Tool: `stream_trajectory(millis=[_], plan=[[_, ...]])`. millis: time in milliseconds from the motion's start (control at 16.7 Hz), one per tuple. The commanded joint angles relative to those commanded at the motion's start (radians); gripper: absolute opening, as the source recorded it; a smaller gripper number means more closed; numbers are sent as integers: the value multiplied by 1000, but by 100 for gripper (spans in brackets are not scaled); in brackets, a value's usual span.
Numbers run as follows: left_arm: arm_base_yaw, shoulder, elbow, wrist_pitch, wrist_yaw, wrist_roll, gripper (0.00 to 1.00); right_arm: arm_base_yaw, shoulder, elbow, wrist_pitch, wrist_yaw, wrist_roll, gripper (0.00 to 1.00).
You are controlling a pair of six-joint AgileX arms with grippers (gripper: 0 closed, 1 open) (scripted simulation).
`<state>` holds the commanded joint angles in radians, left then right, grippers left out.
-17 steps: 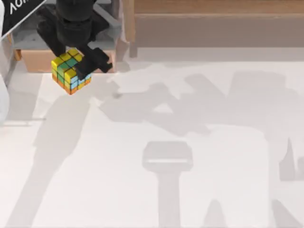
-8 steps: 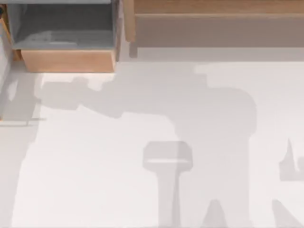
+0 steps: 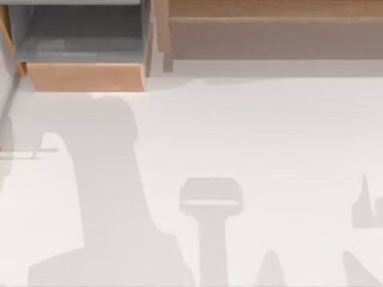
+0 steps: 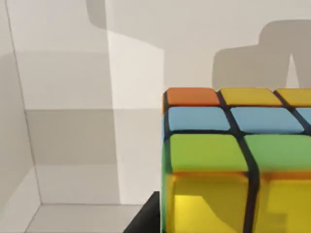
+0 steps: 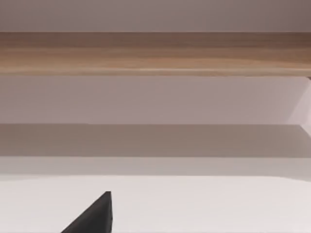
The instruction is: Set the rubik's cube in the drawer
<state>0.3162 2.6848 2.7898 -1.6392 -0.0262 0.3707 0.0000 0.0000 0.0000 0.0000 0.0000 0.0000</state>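
Note:
The rubik's cube [image 4: 233,160] sits very close in the left wrist view, with orange, yellow, blue and green tiles and dark grid lines. It hangs off the table against pale walls, held by my left gripper. One dark finger [image 4: 145,222] of that gripper shows beside the cube's lower edge. The drawer [image 3: 87,76] stands pulled out at the table's far left in the top view, with a light wooden front panel and a grey inside that holds nothing. A dark part of my right gripper [image 5: 95,216] shows facing the shelf.
A long brown wooden shelf [image 3: 269,24] runs along the back right of the table, and its plank [image 5: 155,53] also shows in the right wrist view. Arm shadows lie across the white tabletop [image 3: 269,149] at the left and front.
One second ago my left gripper held the cube in front of the drawer in the top view. Arm and cube have since left that view, and the arm's shadow has swung to the front left.

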Motion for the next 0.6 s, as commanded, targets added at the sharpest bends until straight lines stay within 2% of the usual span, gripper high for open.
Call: stream_trajectory(millis=[480,600], plan=[[8,48,5,12,21,-12,0,0,0,0,0,0,0,100],[8,48,5,12,21,-12,15,0,0,0,0,0,0,100]])
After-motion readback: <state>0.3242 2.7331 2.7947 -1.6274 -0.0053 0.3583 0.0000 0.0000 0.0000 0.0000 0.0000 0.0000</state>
